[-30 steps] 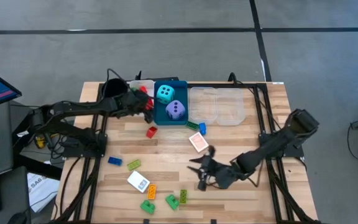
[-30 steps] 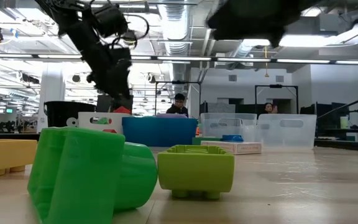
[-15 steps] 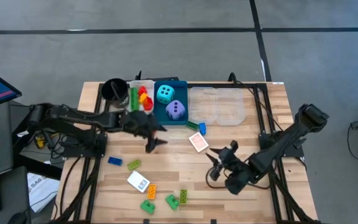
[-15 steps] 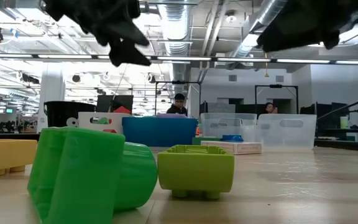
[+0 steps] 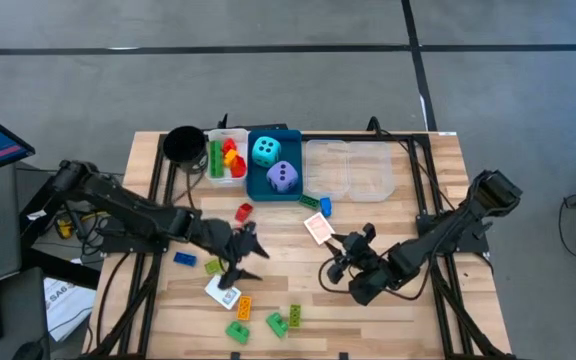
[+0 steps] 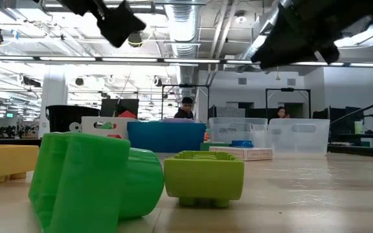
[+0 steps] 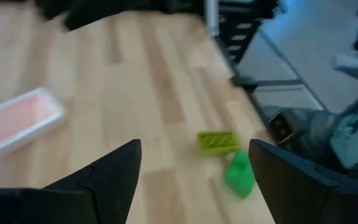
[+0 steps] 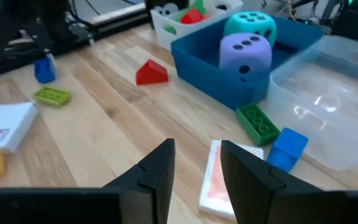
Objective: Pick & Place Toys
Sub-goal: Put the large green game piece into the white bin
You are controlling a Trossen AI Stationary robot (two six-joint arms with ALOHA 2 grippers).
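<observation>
Seen from above, the left gripper [image 5: 240, 255] is being held wide open and empty, well away from the blue tray [image 5: 274, 166] it was beside a second ago, now over the white card [image 5: 222, 292] among the loose bricks. The cyan die [image 5: 264, 151] and purple die [image 5: 282, 177] are sitting inside the blue tray, and sorted bricks are lying in the white tray [image 5: 224, 158] just beside it. The red brick [image 5: 243, 212] is lying near the blue tray's front.

At table height, a green brick [image 6: 96, 181] and a lime brick [image 6: 204, 177] are filling the foreground, far in front of the blue tray, with both arms overhead.

From the left wrist, bare wood, a lime brick and a green brick are being framed between spread fingers [image 7: 114, 171]; a fresh pick is judged to be starting.

From the right wrist, the right gripper [image 8: 194, 163] is being held partly open, gripping nothing, over the pink card [image 8: 224, 177] near the blue tray.
</observation>
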